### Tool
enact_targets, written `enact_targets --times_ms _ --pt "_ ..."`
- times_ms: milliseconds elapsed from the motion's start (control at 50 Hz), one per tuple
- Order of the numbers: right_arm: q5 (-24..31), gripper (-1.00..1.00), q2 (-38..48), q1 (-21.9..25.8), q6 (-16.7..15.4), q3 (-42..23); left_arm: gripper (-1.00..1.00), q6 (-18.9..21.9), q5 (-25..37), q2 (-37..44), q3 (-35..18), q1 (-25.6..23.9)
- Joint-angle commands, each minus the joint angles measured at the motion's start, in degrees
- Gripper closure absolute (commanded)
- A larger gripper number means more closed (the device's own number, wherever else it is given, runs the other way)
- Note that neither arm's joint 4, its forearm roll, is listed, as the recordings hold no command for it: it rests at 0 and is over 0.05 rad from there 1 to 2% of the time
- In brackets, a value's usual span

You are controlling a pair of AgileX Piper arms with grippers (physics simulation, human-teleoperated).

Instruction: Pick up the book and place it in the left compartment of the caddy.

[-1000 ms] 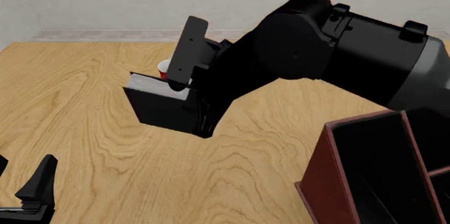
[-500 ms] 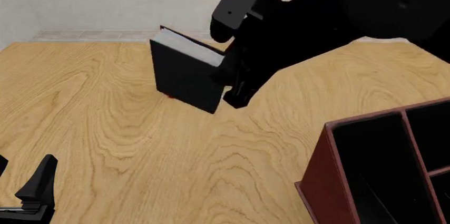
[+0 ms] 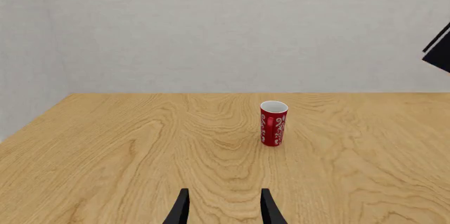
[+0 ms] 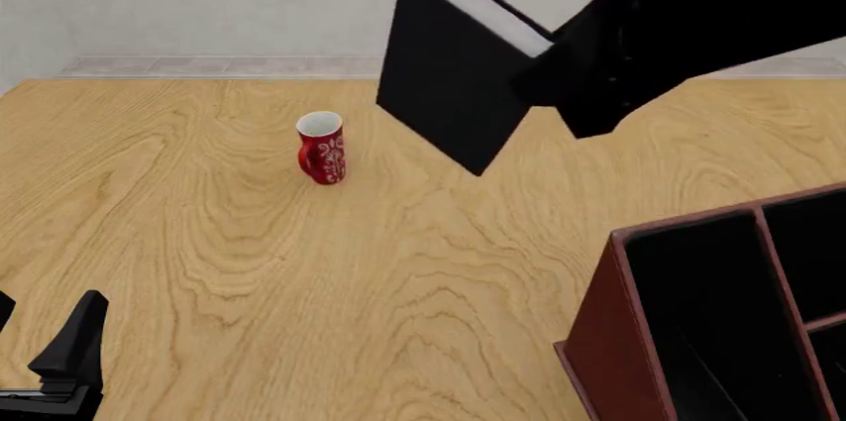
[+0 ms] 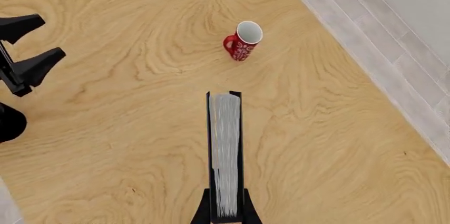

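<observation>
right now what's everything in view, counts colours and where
book: one, black with white page edge, held in the air above the table, tilted
mug: one, red with white pattern, upright on the table, beyond and left of the caddy
caddy: one, reddish-brown with black interior and dividers, near right of the table
table: one, light wood
left gripper: black, open, low at near left, holding nothing
right gripper: black, shut on the book

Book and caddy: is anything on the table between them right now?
No. In the front view the book hangs in the right gripper, lifted above the table, and only bare wood lies between it and the caddy. The mug stands off to the book's left.
</observation>
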Motion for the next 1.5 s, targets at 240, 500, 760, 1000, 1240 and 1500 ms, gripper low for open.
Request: enact_targets --times_ms 240,500,760,1000,1240,1500 --pt "4.8 1.00 -11.7 -5.6 6.7 2.0 -1.00 0.0 0.0 -0.1 0.0 0.0" --pt "4.8 1.00 -19.3 -8.9 9.2 7.6 -1.00 0.0 0.0 -0.1 0.0 0.0" --pt "4.8 1.00 -23.8 -11.5 9.1 10.6 -1.00 0.0 0.0 -0.1 0.0 0.0" --pt "4.8 1.00 -28.0 -13.5 8.9 13.9 -1.00 0.0 0.0 -0.1 0.0 0.0" --pt "4.8 1.00 -32.5 -15.5 9.1 18.5 -1.00 0.0 0.0 -0.1 0.0 0.0" --pt "4.8 1.00 -36.1 -18.0 9.3 21.7 -1.00 0.0 0.0 -0.1 0.0 0.0"
